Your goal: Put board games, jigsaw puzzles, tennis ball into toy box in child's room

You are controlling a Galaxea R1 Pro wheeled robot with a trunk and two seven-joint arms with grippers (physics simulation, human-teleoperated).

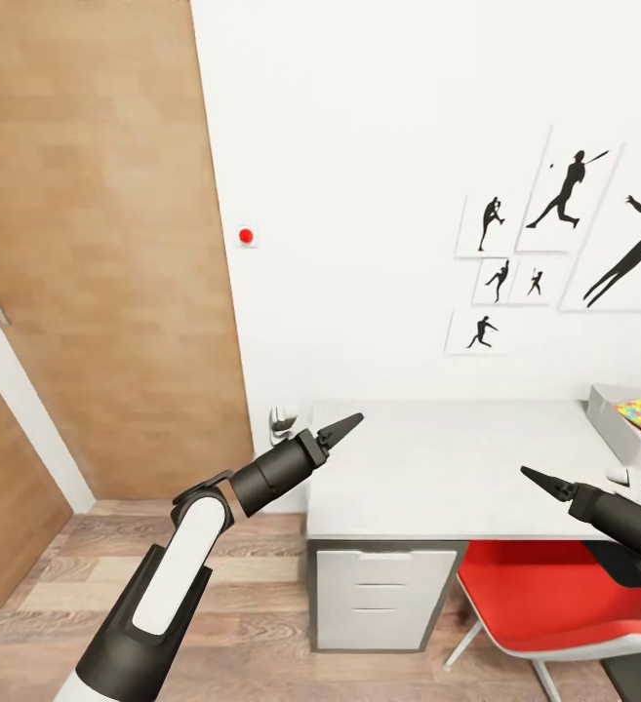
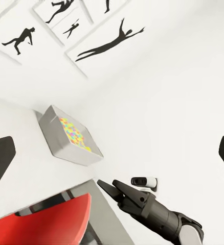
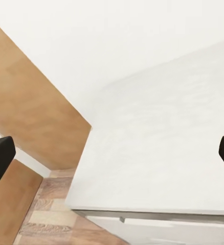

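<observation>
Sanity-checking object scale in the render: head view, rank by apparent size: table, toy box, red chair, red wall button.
1. table, the largest
2. red chair, cut off by the frame edge
3. toy box, cropped at the right edge, so its true extent is unsure
4. red wall button, by far the smallest

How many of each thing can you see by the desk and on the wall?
Baseball-player pictures: 6
Red wall buttons: 1
Grey toy boxes: 1
Desks: 1
Red chairs: 1
Total: 10
</observation>
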